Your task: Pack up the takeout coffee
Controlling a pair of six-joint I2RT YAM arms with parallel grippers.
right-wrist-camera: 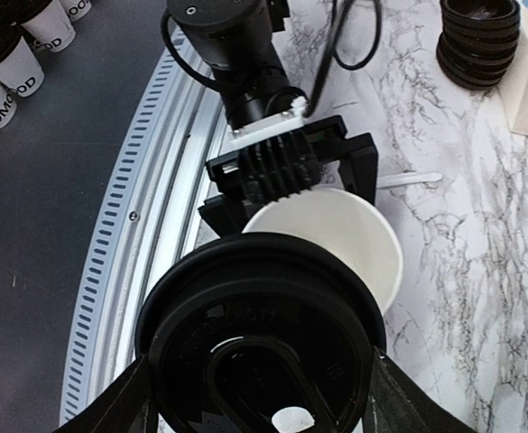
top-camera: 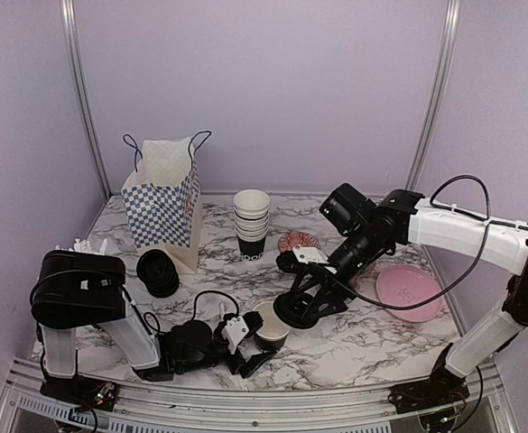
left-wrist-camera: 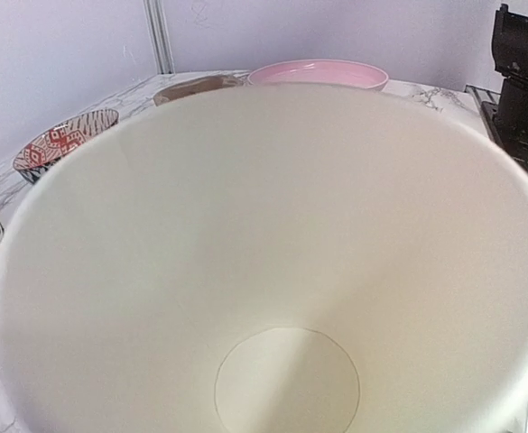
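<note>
Bag (top-camera: 164,203) beyond lid (top-camera: 292,312) and open cup (top-camera: 271,330)

A: Left arm (top-camera: 135,341): bulky black shoulder housing, a white link under it, black motor at the wrist. A thin wrist cable (top-camera: 211,298), black, loops off it.

B: Noted. Left gripper (right-wrist-camera: 291,185) is black, with a ribbed block across its face. A white plate (right-wrist-camera: 262,128) sits behind that, under a round black motor.

A: Right arm (top-camera: 462,230): long white links, black joints at the elbow and forearm. A long cable (top-camera: 467,178), also black, arcs over the upper link.

B: Right gripper (top-camera: 298,311) is black, with a small white tab (top-camera: 310,256) above it. Its fingers (right-wrist-camera: 128,401) look dark grey and wedge-shaped. The base (top-camera: 426,397) is black, with fine coloured wires.
</note>
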